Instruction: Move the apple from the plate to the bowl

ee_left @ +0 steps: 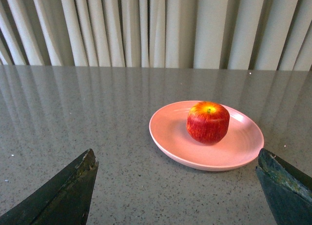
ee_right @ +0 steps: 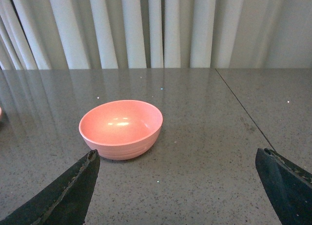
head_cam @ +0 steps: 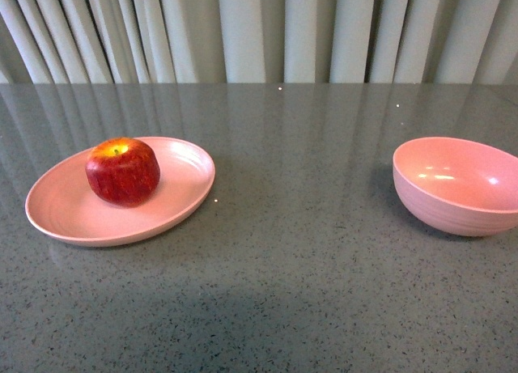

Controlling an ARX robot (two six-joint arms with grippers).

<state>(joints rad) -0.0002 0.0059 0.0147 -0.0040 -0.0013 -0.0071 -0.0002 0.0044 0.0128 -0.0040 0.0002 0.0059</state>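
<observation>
Both of my grippers are spread wide, gripping nothing. Beyond the left gripper I see the apple sitting stem-up on the plate, untouched. Beyond the right gripper stands the bowl, upright on the grey table, well apart from the plate.

The apple is showing deep red skin with fine darker streaks; a yellow-orange patch is ringing the stem dimple. The plate is reading matte pink, with faint concentric ridges. The bowl is showing the same pink, with faint ribbed rings outside. The table is appearing grey-green and finely speckled, and is mirroring pale stripes. The curtain is showing grey-white vertical bands. The fingers of the left gripper and the right gripper are looking blackish-green, with edges scuffed paler.
</observation>
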